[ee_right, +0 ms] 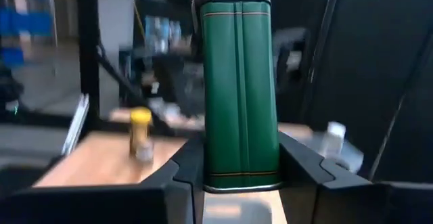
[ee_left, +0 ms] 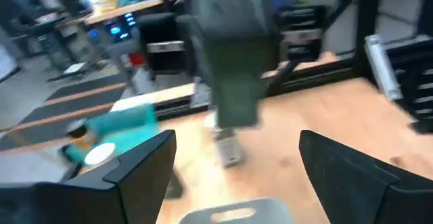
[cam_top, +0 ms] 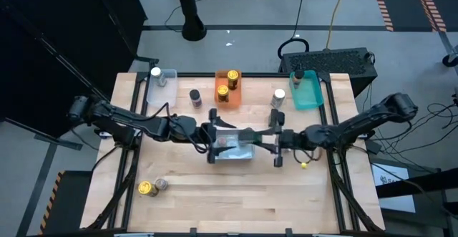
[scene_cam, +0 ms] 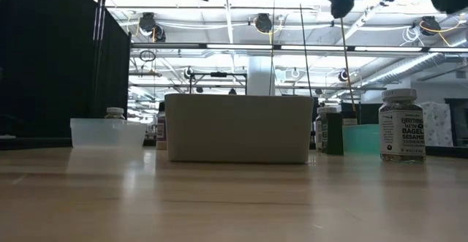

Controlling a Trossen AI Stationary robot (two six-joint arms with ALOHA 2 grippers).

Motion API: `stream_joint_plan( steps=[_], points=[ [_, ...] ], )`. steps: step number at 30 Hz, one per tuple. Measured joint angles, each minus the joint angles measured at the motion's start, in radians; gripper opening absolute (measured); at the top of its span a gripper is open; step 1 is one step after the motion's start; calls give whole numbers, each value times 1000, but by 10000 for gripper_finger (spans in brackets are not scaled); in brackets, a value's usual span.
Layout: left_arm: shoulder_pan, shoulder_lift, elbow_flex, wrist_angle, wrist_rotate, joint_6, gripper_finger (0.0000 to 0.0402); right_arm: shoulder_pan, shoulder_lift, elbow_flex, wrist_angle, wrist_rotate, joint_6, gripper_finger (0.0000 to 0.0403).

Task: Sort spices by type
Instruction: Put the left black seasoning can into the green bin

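Fingers of the left gripper (cam_top: 212, 138) spread wide, empty, at the white bin's (cam_top: 236, 151) left end. Right gripper (ee_right: 237, 176) pinches a level green tin (ee_right: 240, 88), long axis pointing toward the left gripper, above that bin's right end; left arm placed to take it over.

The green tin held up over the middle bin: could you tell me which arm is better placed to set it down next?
The left arm, probably, by taking it over at its free end. The right gripper is shut on the green tin, above the white bin at mid-table. The left gripper beside it is open and empty.
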Motion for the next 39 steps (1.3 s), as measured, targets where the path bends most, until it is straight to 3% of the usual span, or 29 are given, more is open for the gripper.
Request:
stream_joint_plan(
  steps=[5,14,20,26,39],
  points=[
    [5,73,0,202,-14,21,320,32,41,-86,299,-12,-126,112],
    [37,188,0,504,77,70,320,38,62,-84,322,-28,-138,112],
    [47,219,18,537,193,69,320,39,61,-84,322,-21,-140,112],
    [44,223,29,527,182,70,319,34,66,-84,295,55,-142,112],
    [59,221,29,523,148,69,313,32,64,-83,288,39,-141,112]
  ],
)
